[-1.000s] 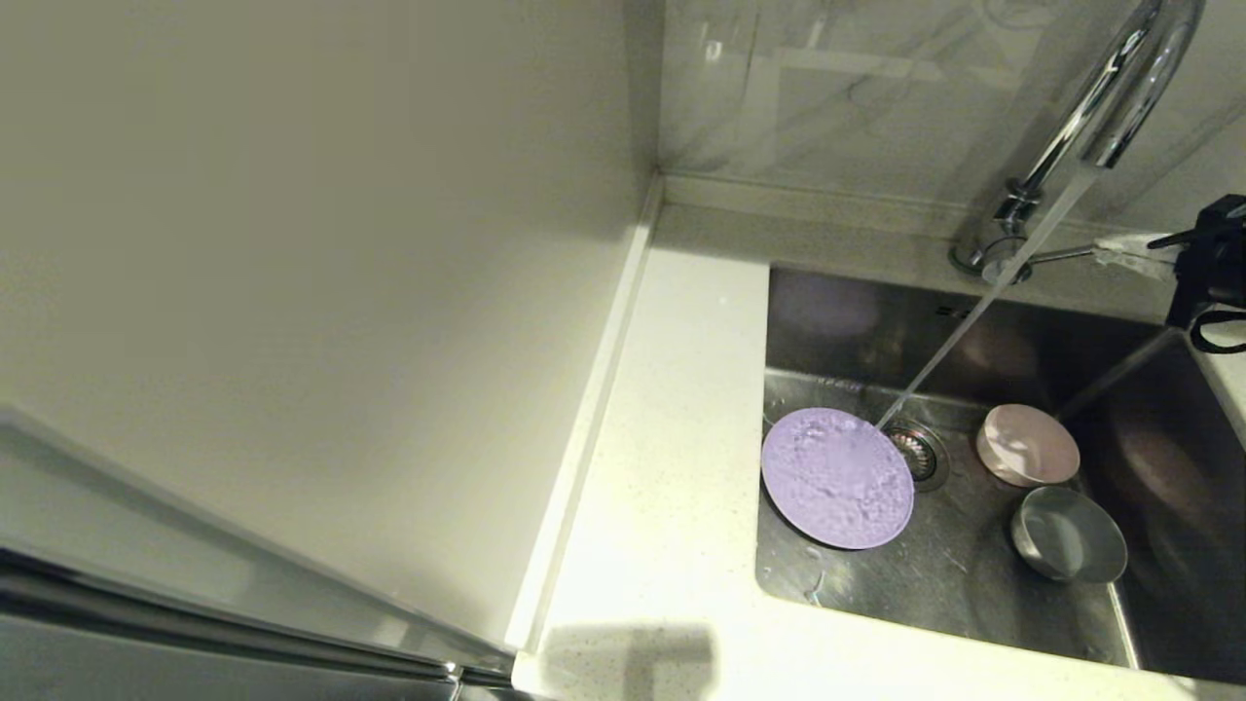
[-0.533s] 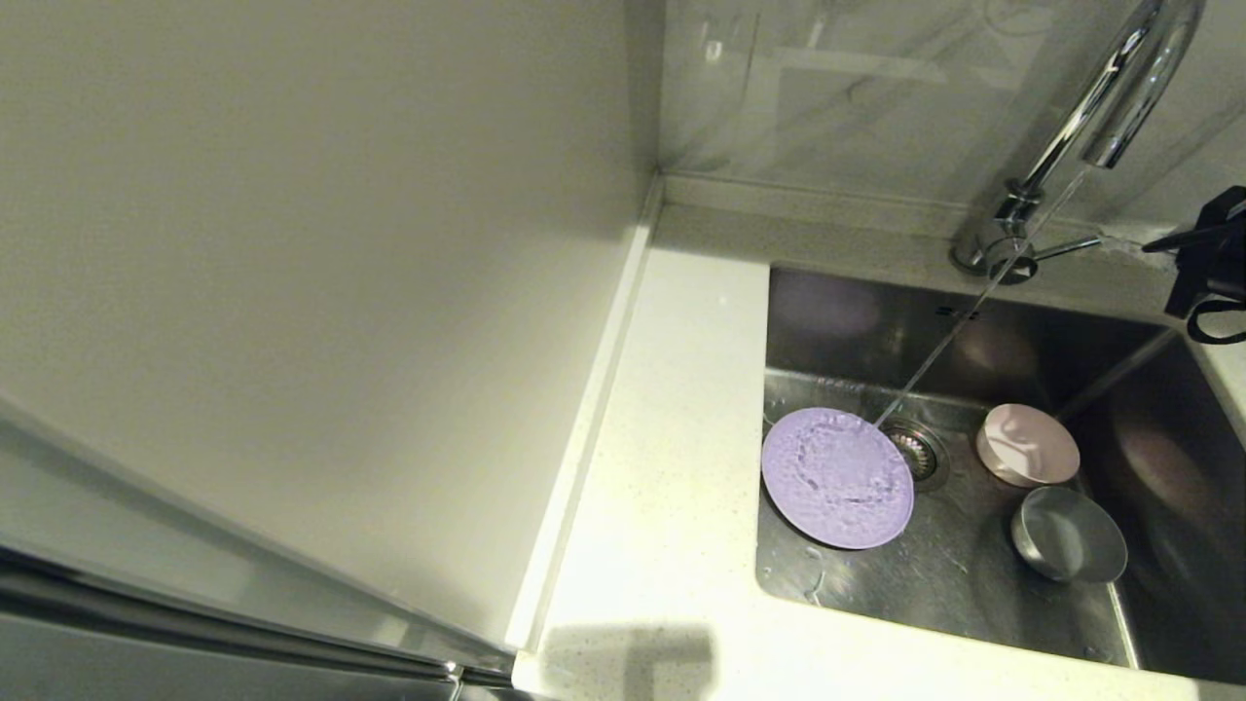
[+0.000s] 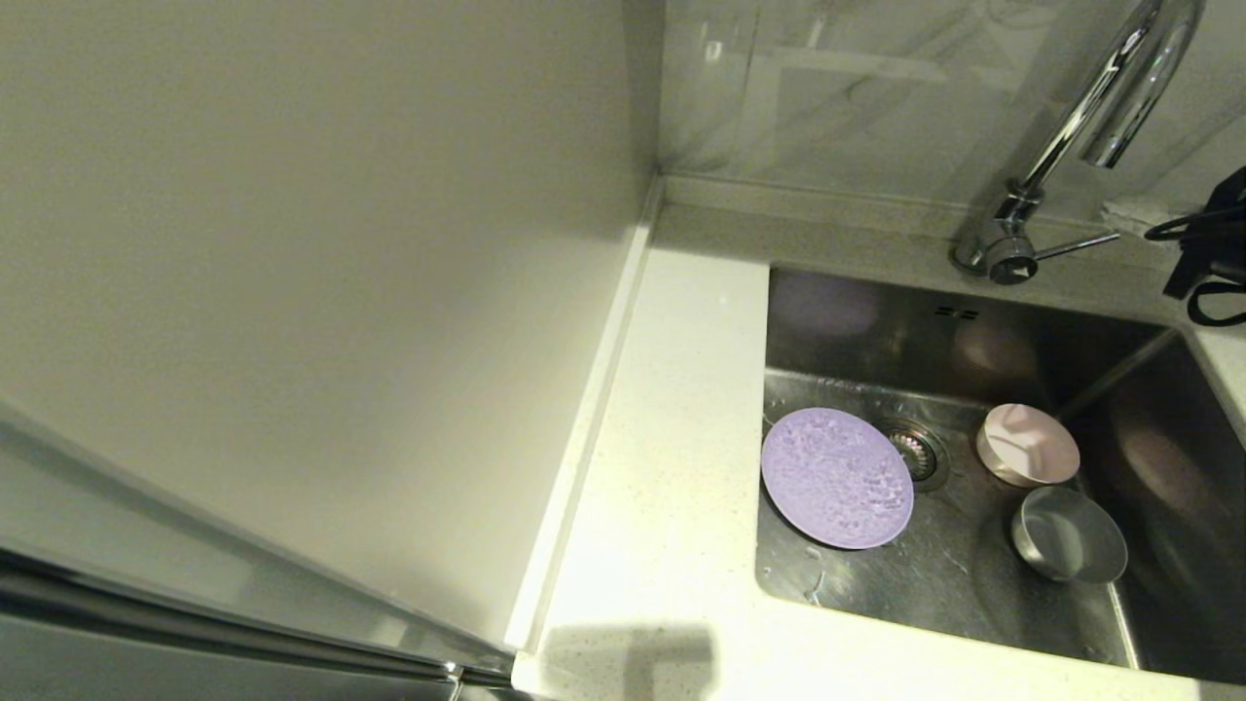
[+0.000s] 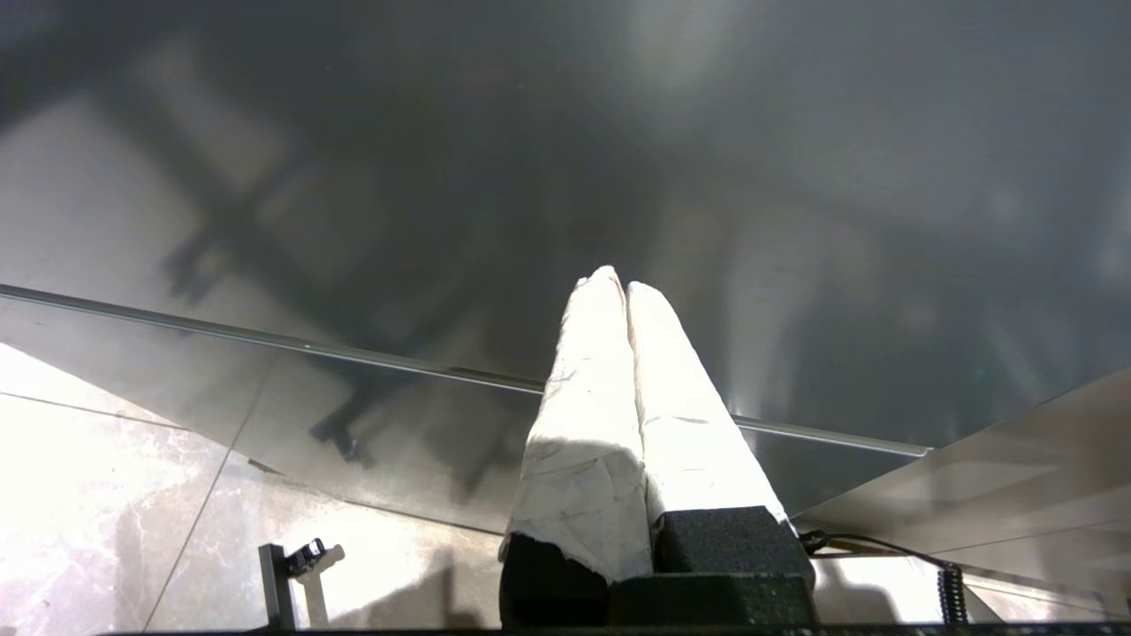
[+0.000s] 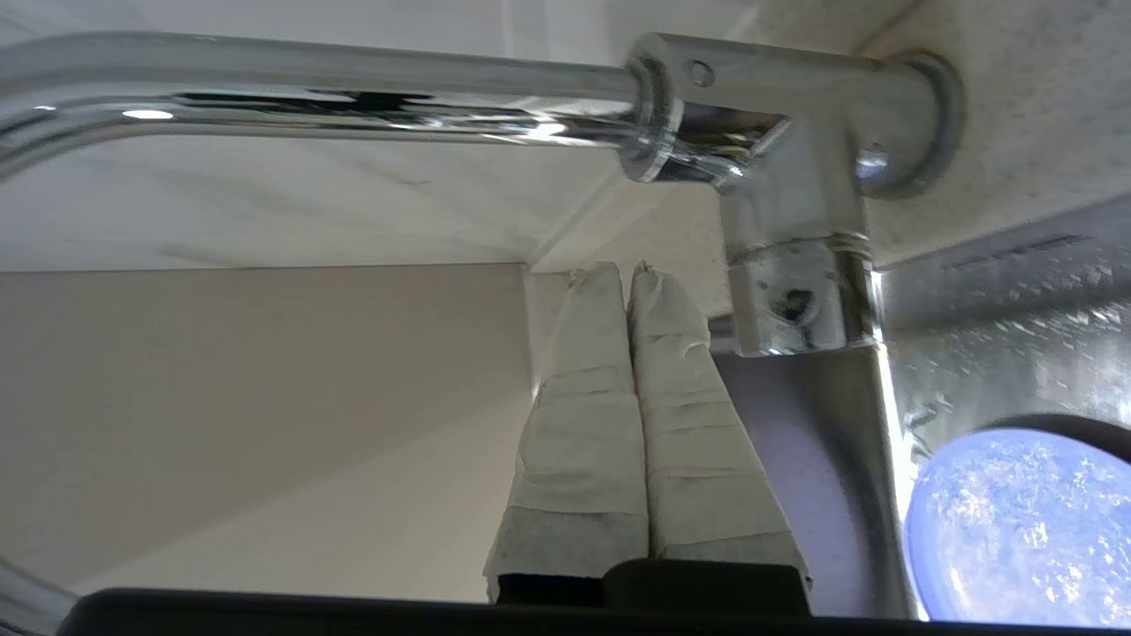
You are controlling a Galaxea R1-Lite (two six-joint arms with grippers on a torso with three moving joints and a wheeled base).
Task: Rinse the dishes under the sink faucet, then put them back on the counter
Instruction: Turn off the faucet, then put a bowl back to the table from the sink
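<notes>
I see my right gripper (image 5: 629, 269) pressed closed and empty beside the faucet (image 3: 1012, 255) base, my left gripper (image 4: 618, 281) closed, parked, while lilac plate (image 3: 837, 477), pink bowl (image 3: 1028, 445) and blue-grey bowl (image 3: 1068, 534) lie in the sink (image 3: 934, 574).

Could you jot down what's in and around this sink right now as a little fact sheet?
Sink: square stainless steel basin, wet
Tap: tall curved chrome faucet, no water running
Plate: flat round lilac plate, on the basin floor beside the drain strainer
Bowls: small pale pink bowl and small pale blue-grey bowl, both in the basin
Counter: white speckled worktop
Right hand: shut, near the faucet base
Left hand: shut, away from the sink
</notes>
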